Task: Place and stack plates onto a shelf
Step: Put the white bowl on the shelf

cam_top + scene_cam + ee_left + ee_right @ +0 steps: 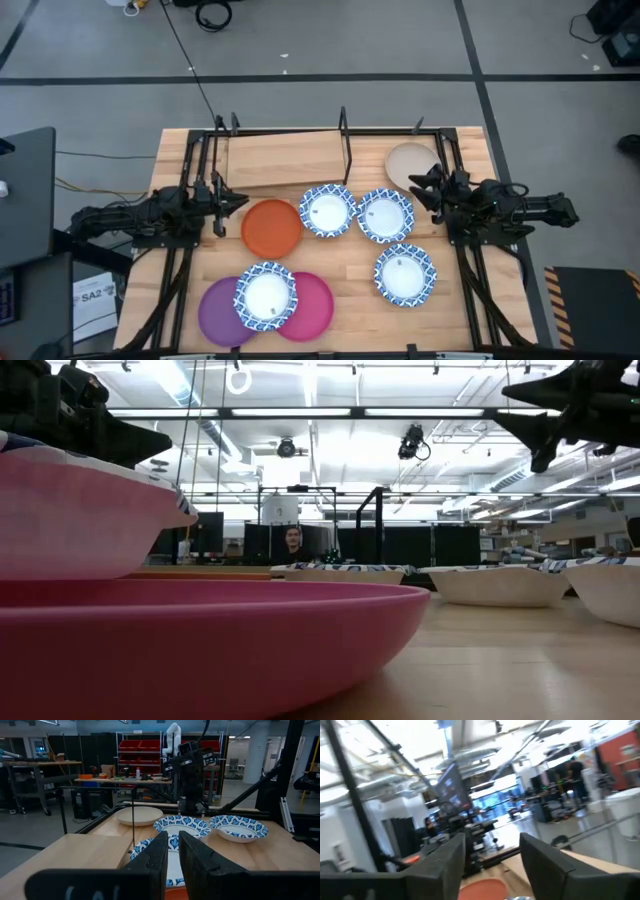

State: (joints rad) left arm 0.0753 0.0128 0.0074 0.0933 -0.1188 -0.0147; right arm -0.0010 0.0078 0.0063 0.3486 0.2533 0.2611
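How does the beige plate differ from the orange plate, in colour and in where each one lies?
The beige plate is pale; the orange plate is bright. The beige plate lies on the tabletop, just right of the shelf; the orange plate lies on the tabletop, before the shelf. Both are plain, round and carry nothing.

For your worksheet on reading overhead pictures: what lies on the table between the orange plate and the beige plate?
In the high view, two blue-and-white plates sit between the orange plate and the beige plate.

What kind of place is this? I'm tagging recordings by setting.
Likely a robotics lab or workshop: red parts bins on racking, a white robot arm beyond the table, and workbenches under an open industrial ceiling.
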